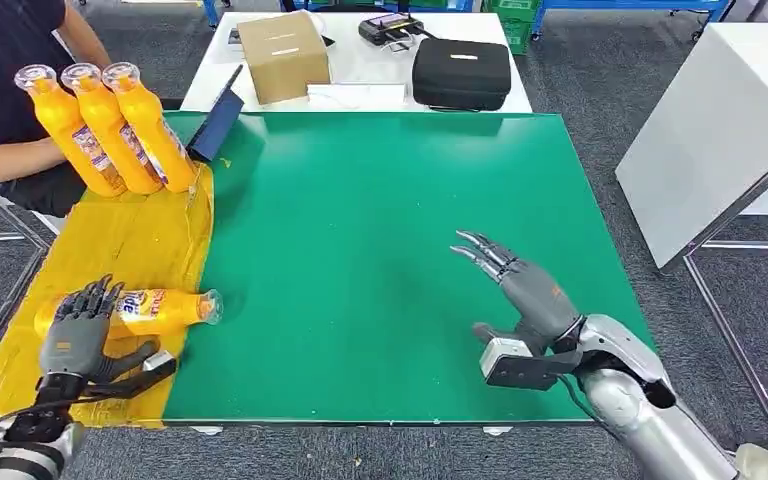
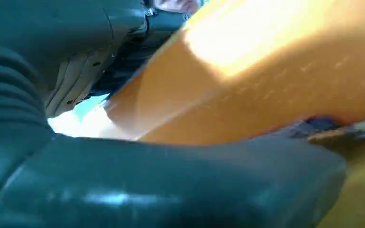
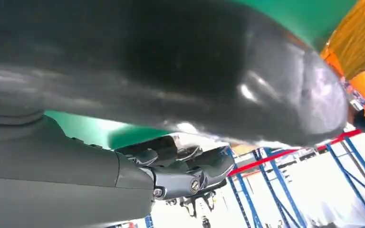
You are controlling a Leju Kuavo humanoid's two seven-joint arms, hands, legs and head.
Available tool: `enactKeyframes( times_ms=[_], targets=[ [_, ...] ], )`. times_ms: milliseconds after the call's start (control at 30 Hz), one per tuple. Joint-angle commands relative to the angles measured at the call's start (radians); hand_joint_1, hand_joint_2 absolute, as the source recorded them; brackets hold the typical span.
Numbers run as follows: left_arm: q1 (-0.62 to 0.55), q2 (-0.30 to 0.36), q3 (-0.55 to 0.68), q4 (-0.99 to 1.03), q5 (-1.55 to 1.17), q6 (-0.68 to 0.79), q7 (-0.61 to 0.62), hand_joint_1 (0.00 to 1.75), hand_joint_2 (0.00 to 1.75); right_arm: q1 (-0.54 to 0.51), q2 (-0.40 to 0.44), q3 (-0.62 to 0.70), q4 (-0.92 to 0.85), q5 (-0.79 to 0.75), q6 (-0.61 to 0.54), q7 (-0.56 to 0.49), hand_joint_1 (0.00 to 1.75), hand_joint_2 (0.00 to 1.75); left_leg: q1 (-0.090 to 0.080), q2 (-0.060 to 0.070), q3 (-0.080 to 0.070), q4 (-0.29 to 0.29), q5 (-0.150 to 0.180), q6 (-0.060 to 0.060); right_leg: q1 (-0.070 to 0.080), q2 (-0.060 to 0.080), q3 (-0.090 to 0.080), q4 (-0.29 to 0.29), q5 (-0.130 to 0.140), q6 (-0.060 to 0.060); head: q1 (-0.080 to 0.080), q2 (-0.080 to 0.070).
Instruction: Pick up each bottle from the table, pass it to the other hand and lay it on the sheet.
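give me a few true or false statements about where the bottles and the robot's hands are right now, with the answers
1. Three orange bottles stand side by side at the far end of the yellow sheet. True.
2. The left hand is open over a lying orange bottle. True.
3. The right hand holds a bottle. False: it is open, holding nothing, over the green mat.
4. The lying bottle's cap points toward the green mat. True.
5. A bottle stands on the green mat. False: none is on it.

Label on lying bottle (image 1: 150, 309) (blue lettering) too blurred to read.
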Motion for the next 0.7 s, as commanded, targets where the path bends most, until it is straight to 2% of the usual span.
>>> enactKeyframes(
  times_ms=[33, 67, 100, 167, 200, 267, 300, 333, 367, 400, 433, 467, 500, 533, 700],
  targets=[
    [-0.011, 0.017, -0.25, -0.058, -0.002, -0.011, 0.098, 0.0, 0.0, 0.004, 0.034, 0.029, 0.073, 0.006, -0.012, 0.004, 0.0, 0.0, 0.002, 0.001, 0.002, 0.0, -0.002, -0.001, 0.001, 0.005, 0.002, -0.001, -0.001, -0.001, 0.0, 0.0],
    [-0.011, 0.017, -0.25, -0.058, -0.002, -0.011, 0.098, 0.0, 0.0, 0.004, 0.034, 0.029, 0.073, 0.006, -0.012, 0.004, 0.0, 0.0, 0.002, 0.002, 0.002, 0.0, -0.003, -0.002, 0.002, 0.007, 0.003, -0.001, -0.001, -0.002, 0.0, 0.0],
    [0.024, 0.025, -0.215, -0.176, -0.002, -0.011, 0.107, 0.0, 0.0, 0.014, 0.03, 0.023, 0.061, 0.006, -0.014, 0.006, 0.0, 0.0, 0.002, 0.001, 0.002, 0.0, -0.002, -0.001, 0.002, 0.006, 0.003, -0.001, -0.001, -0.001, 0.0, 0.0],
    [0.113, -0.04, -0.025, -0.385, 0.007, -0.011, 0.023, 0.0, 0.0, 0.068, 0.033, -0.003, 0.039, 0.012, -0.032, 0.013, 0.0, 0.0, 0.002, 0.001, 0.002, 0.0, -0.003, -0.001, 0.002, 0.006, 0.002, -0.001, -0.001, -0.001, 0.0, 0.0],
    [0.143, -0.189, 0.248, -0.468, 0.149, -0.011, -0.242, 0.0, 0.0, 0.131, 0.047, -0.025, 0.027, 0.044, -0.052, 0.002, 0.0, 0.0, 0.002, -0.001, 0.001, 0.0, -0.002, -0.001, 0.001, 0.002, 0.002, -0.002, -0.001, -0.001, 0.0, 0.0],
    [0.083, -0.342, 0.475, -0.471, 0.4, -0.011, -0.593, 0.0, 0.0, 0.174, 0.079, -0.033, 0.031, 0.084, -0.073, -0.007, 0.0, 0.0, 0.002, -0.004, 0.0, 0.0, -0.001, 0.0, 0.002, -0.002, 0.001, -0.003, -0.002, 0.0, -0.001, 0.0],
    [0.054, -0.366, 0.479, -0.501, 0.59, -0.023, -0.679, 0.0, 0.0, 0.19, 0.109, -0.033, 0.041, 0.112, -0.089, -0.005, 0.0, 0.0, 0.002, -0.009, 0.0, 0.0, -0.001, 0.0, 0.002, -0.006, 0.002, -0.003, -0.003, 0.0, 0.0, 0.0],
    [0.061, -0.378, 0.467, -0.589, 0.74, -0.087, -0.715, 0.0, 0.0, 0.193, 0.131, -0.027, 0.051, 0.13, -0.095, -0.005, 0.0, 0.0, 0.002, -0.009, -0.002, 0.001, -0.001, 0.0, 0.002, -0.006, -0.004, -0.002, -0.003, 0.0, 0.0, 0.0],
    [0.07, -0.379, 0.454, -0.675, 0.827, -0.162, -0.726, 0.0, 0.0, 0.192, 0.156, -0.025, 0.063, 0.147, -0.105, 0.0, 0.0, 0.0, 0.002, -0.006, -0.004, 0.002, -0.001, 0.0, 0.001, -0.004, -0.013, -0.002, -0.002, 0.0, 0.0, 0.0],
    [0.081, -0.39, 0.447, -0.775, 0.969, -0.283, -0.732, 0.0, 0.0, 0.188, 0.189, -0.025, 0.074, 0.17, -0.134, -0.002, 0.0, 0.0, 0.003, -0.008, -0.004, 0.003, -0.002, 0.0, 0.002, -0.004, -0.01, -0.001, -0.004, 0.001, 0.002, 0.0],
    [0.087, -0.391, 0.442, -0.833, 1.007, -0.332, -0.726, 0.0, 0.0, 0.186, 0.219, -0.03, 0.078, 0.194, -0.172, -0.015, 0.0, 0.0, 0.002, -0.002, -0.008, 0.001, -0.001, 0.0, 0.002, 0.001, -0.009, -0.002, -0.002, 0.002, 0.001, 0.0],
    [0.095, -0.395, 0.43, -0.886, 1.027, -0.36, -0.728, 0.0, 0.0, 0.196, 0.262, -0.046, 0.068, 0.198, -0.206, -0.033, 0.0, 0.0, 0.003, 0.001, -0.006, 0.003, -0.005, -0.001, 0.003, 0.005, -0.004, -0.001, -0.003, 0.001, 0.0, 0.0],
    [0.113, -0.398, 0.415, -0.943, 1.065, -0.42, -0.715, 0.0, 0.0, 0.209, 0.332, -0.081, 0.052, 0.193, -0.265, -0.044, 0.0, 0.0, 0.002, 0.005, -0.007, 0.002, -0.004, -0.001, 0.003, 0.007, -0.007, -0.001, 0.001, -0.001, 0.0, 0.0],
    [0.127, -0.403, 0.41, -0.967, 1.063, -0.423, -0.711, 0.0, 0.0, 0.209, 0.347, -0.075, 0.042, 0.203, -0.268, -0.034, 0.0, 0.0, 0.001, 0.008, -0.008, 0.002, -0.003, -0.001, 0.002, 0.008, -0.009, -0.001, 0.001, 0.0, -0.001, 0.0],
    [0.144, -0.404, 0.41, -0.962, 1.061, -0.419, -0.717, 0.0, 0.0, 0.21, 0.343, -0.075, 0.029, 0.212, -0.267, -0.02, 0.0, 0.0, 0.002, 0.008, -0.003, 0.001, -0.005, -0.002, 0.003, 0.012, -0.005, -0.001, -0.002, -0.001, -0.001, 0.0]
  ],
)
